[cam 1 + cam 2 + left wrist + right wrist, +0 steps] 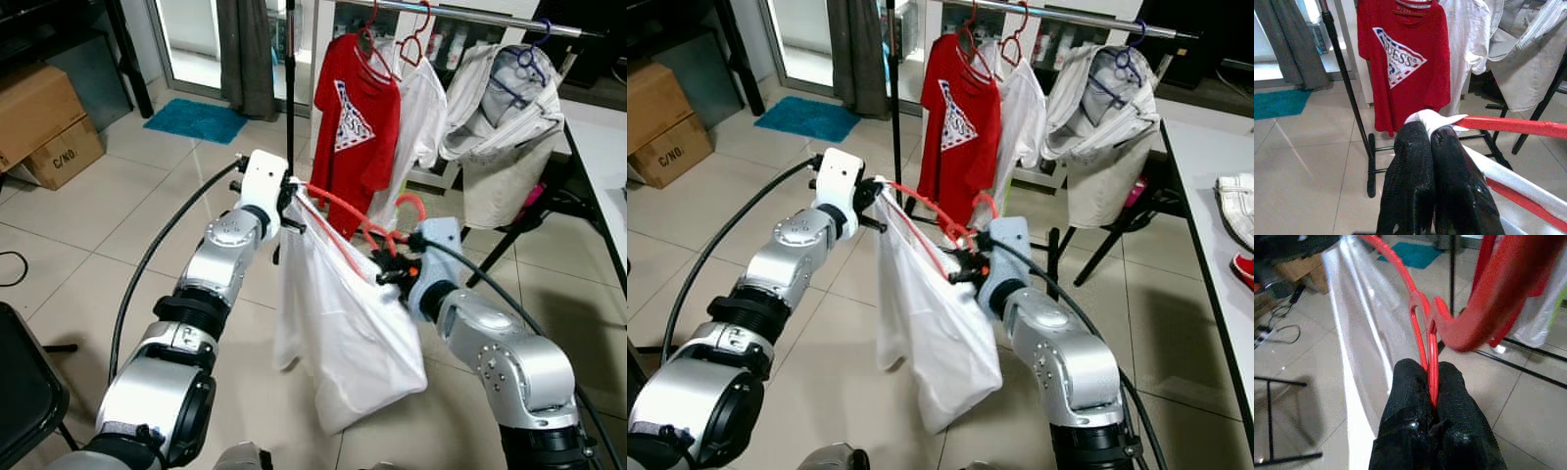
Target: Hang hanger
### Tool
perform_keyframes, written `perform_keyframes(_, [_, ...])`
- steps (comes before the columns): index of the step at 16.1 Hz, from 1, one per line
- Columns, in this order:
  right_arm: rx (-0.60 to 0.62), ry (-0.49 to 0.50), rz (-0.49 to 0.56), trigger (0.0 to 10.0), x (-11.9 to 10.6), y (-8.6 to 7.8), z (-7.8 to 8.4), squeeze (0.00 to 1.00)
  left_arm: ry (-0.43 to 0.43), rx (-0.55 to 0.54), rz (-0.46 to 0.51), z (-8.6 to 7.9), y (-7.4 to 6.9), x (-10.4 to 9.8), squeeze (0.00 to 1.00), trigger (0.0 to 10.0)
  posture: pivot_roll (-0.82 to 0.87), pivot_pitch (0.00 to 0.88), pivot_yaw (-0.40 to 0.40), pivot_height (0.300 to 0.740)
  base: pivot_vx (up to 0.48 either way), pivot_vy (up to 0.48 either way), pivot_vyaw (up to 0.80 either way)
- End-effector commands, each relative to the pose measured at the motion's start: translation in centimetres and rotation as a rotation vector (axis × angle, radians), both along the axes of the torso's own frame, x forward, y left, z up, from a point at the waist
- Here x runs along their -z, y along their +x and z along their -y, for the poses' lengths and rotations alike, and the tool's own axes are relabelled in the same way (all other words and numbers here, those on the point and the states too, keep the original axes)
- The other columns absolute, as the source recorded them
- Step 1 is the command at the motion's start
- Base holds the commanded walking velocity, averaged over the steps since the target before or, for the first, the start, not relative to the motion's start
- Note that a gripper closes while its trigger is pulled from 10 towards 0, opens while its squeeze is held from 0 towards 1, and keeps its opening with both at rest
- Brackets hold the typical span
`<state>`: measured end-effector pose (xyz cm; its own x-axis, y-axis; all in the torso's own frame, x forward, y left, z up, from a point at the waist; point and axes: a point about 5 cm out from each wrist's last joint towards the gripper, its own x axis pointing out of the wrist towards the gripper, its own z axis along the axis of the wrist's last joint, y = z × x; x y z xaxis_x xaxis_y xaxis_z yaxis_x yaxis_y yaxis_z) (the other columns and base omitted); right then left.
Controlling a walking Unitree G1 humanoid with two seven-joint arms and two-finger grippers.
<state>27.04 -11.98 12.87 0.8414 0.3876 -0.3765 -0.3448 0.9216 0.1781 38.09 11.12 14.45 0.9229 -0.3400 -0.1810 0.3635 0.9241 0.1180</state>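
Your left end effector [291,204] pinches the red hanger [338,223] at its shoulder tip, your right end effector [390,271] clamps it beneath the hook, its long axis slanting between them, below and short of the clothes rail [470,15].

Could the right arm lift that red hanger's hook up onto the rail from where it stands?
Probably not yet. The right gripper grips the red hanger low, well short of the rail. The left gripper pinches the white garment at the hanger's other end. The robot likely must step closer and raise it.
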Motion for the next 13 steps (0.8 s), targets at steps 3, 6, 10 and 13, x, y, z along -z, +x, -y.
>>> perform_keyframes(3, [-0.093, -0.015, -0.001, 10.0, -0.1, -0.8, -0.4, 0.0, -0.012, -0.013, 0.028, -0.3, 0.4, -0.9, 0.0, 0.0, -0.07, 0.002, -0.022, 0.74, 0.0, 0.0, 0.0])
perform_keyframes(6, [-0.197, 0.015, 0.049, 10.0, -0.8, -1.3, -1.7, 0.0, 0.141, 0.149, 0.004, 1.3, -0.4, 0.4, 0.0, 0.0, -0.07, 0.002, -0.023, 0.74, 0.0, 0.0, 0.0])
perform_keyframes(10, [-0.261, 0.03, 0.096, 10.0, -1.6, -1.5, -2.5, 0.0, 0.335, 0.167, -0.004, 1.0, -0.7, 1.8, 0.0, 0.0, -0.07, 0.003, -0.018, 0.74, 0.0, 0.0, 0.0])
perform_keyframes(13, [-0.233, 0.007, 0.097, 10.0, -1.4, -1.5, -2.1, 0.0, 0.511, 0.058, 0.1, -0.8, -0.3, 1.4, 0.0, 0.0, -0.08, 0.009, -0.014, 0.74, 0.0, 0.0, 0.0])
